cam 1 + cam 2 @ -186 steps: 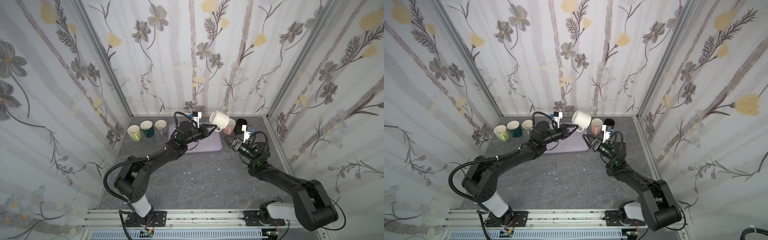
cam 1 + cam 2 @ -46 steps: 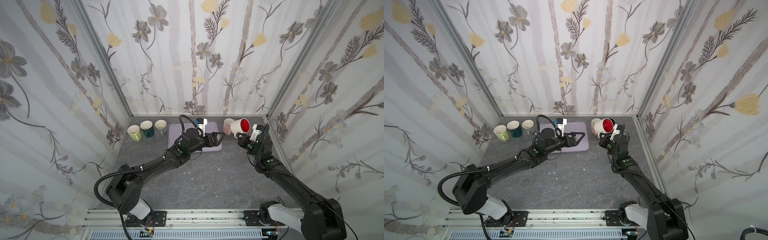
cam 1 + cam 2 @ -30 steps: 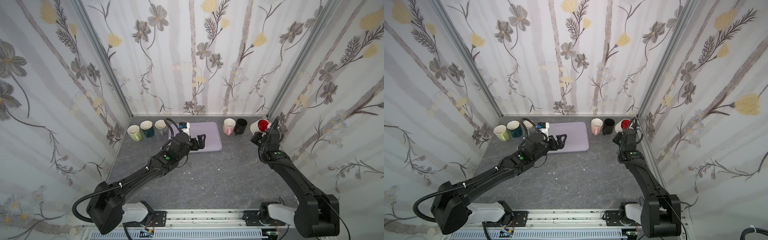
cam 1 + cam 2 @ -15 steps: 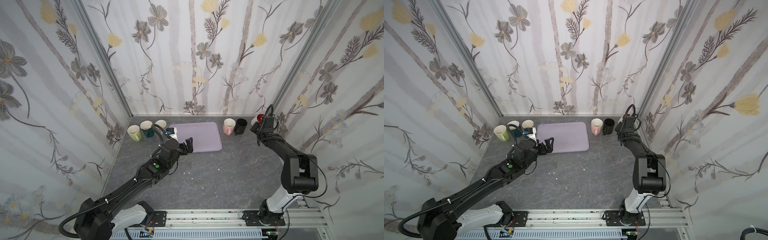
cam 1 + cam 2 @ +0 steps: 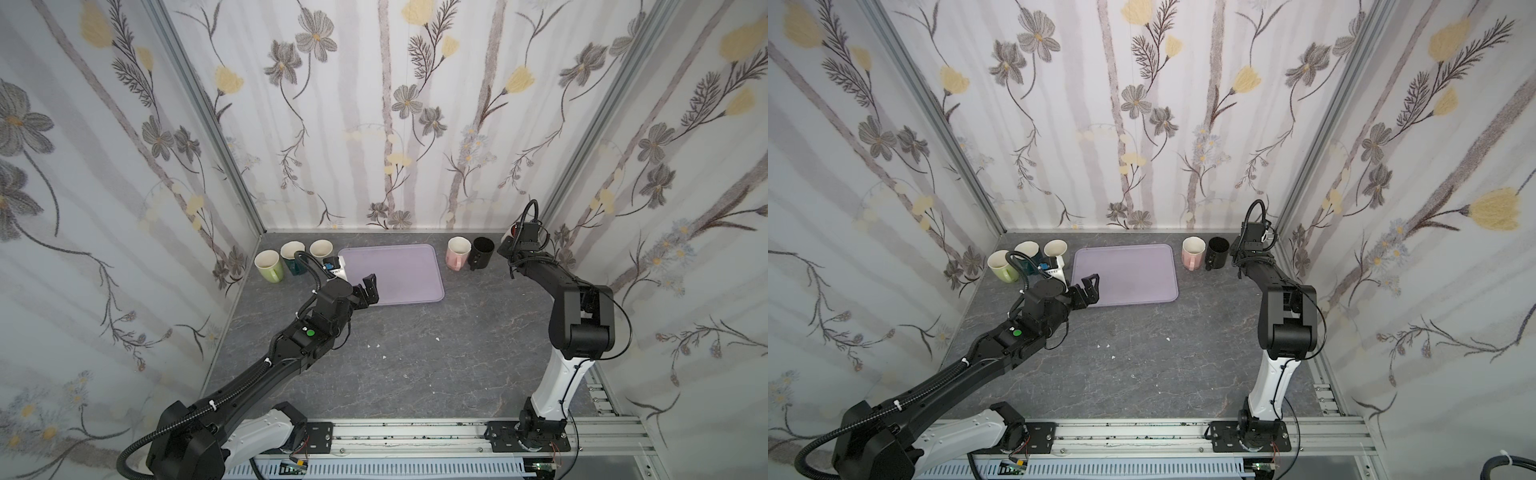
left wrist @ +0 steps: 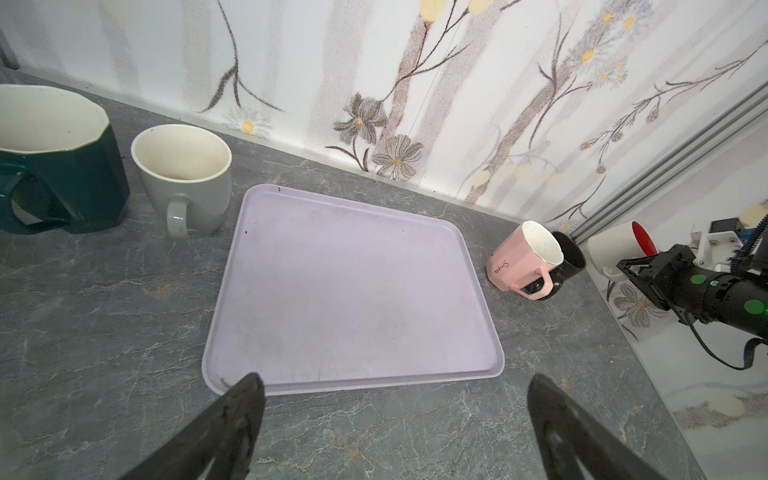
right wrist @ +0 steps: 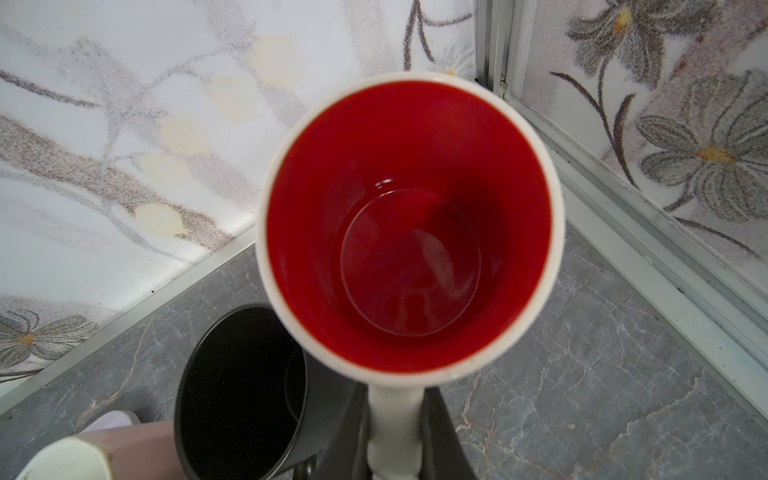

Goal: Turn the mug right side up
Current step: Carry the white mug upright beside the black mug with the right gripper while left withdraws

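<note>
Right tool (image 7: 395,440) — clamped on the mug (image 7: 409,224) — has reached the corner (image 7: 493,50).

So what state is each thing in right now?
White mug with red inside: mouth upward, held by handle.
Right gripper: shut on that handle.
Left gripper: open, empty.
Lilac plastic tray: empty.
Pink mug: upright.
Black mug: upright.
Pale green mug: upright.
Dark teal mug: upright.
Grey mug: upright.

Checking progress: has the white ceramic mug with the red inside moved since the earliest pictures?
Yes. The white red-lined mug went right, from over the lilac plastic tray to past the black mug.
</note>
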Robot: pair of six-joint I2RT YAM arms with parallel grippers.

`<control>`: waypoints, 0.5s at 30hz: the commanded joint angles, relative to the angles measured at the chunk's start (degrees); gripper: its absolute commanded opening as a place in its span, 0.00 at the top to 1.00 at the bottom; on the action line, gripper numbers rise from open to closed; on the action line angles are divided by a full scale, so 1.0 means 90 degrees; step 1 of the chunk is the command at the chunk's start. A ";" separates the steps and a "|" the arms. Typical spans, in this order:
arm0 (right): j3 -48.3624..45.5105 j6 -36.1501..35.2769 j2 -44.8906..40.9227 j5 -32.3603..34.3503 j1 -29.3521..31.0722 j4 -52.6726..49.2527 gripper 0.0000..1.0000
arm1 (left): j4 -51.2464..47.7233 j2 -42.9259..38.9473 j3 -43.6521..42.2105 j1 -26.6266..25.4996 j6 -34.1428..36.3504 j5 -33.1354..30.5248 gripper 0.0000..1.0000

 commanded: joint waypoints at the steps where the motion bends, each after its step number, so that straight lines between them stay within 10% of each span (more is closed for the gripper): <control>1: 0.0210 0.0024 0.0136 -0.0129 0.0003 0.0032 1.00 | 0.0125 -0.0066 -0.0048 0.0027 -0.0085 -0.0169 0.00; 15: 0.0615 0.0024 0.0541 -0.0674 -0.0104 -0.0699 1.00 | 0.0171 -0.0267 -0.0185 0.0080 -0.0242 -0.0142 0.00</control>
